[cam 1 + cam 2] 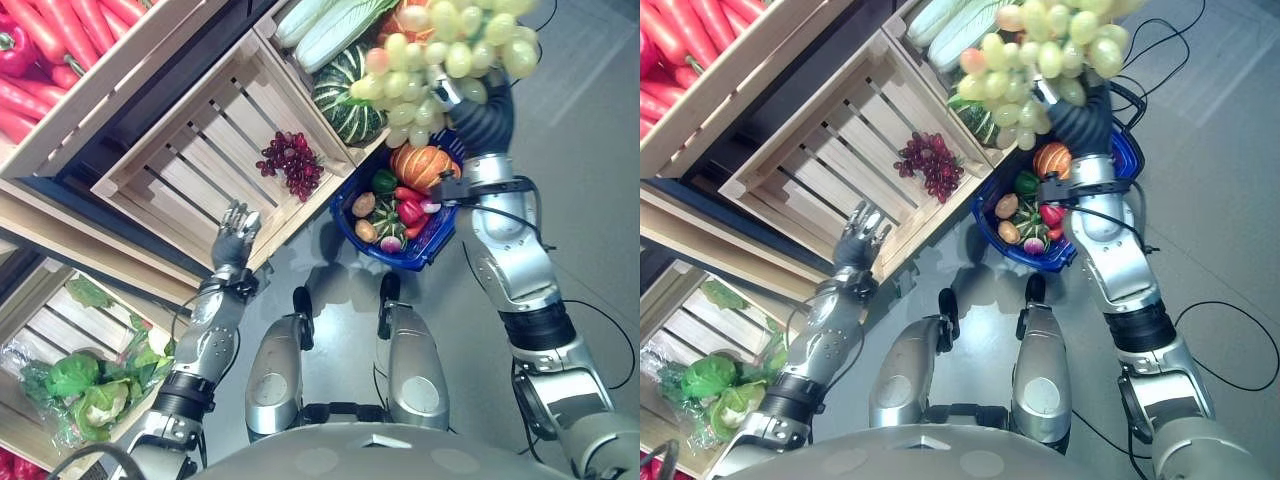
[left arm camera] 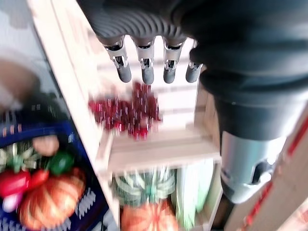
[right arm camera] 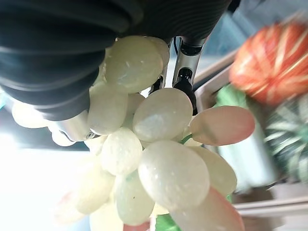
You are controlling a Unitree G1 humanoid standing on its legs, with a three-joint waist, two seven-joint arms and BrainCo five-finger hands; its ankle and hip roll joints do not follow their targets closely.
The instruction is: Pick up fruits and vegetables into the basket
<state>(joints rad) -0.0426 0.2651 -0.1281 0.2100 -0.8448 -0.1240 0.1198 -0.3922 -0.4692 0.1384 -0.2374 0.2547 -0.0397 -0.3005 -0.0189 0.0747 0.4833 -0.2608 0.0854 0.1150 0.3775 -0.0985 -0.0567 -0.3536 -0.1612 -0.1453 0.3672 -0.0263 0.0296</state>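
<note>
A bunch of green grapes (image 1: pixel 445 55), a few of them blushed pink, hangs in the right hand (image 3: pixel 185 79), whose fingers (image 3: pixel 184 72) curl in among the fruit and pinch it; the bunch is lifted above the blue basket (image 1: pixel 440 245), its long axis running roughly level across the head views, over the crate edge. The blue basket stands on the grey floor (image 1: pixel 590 150) beside the wooden crates and holds an orange pumpkin (image 1: pixel 420 165), a small striped squash (image 1: pixel 388 222), red peppers (image 1: pixel 408 208), a green pepper (image 1: pixel 384 181) and a brownish round fruit (image 1: pixel 363 204). Next to the basket, a slatted wooden crate (image 1: pixel 200 150) holds a bunch of red grapes (image 1: pixel 293 162). The left hand (image 1: pixel 237 232) sits at that crate's near rim, fingers (image 2: pixel 147 70) straight and slightly spread, holding nothing. A neighbouring crate holds a striped green pumpkin (image 1: pixel 345 100) and pale long vegetables (image 1: pixel 335 25). Farther from the basket are long red peppers (image 1: pixel 60 30) and leafy greens (image 1: pixel 85 385).
</note>
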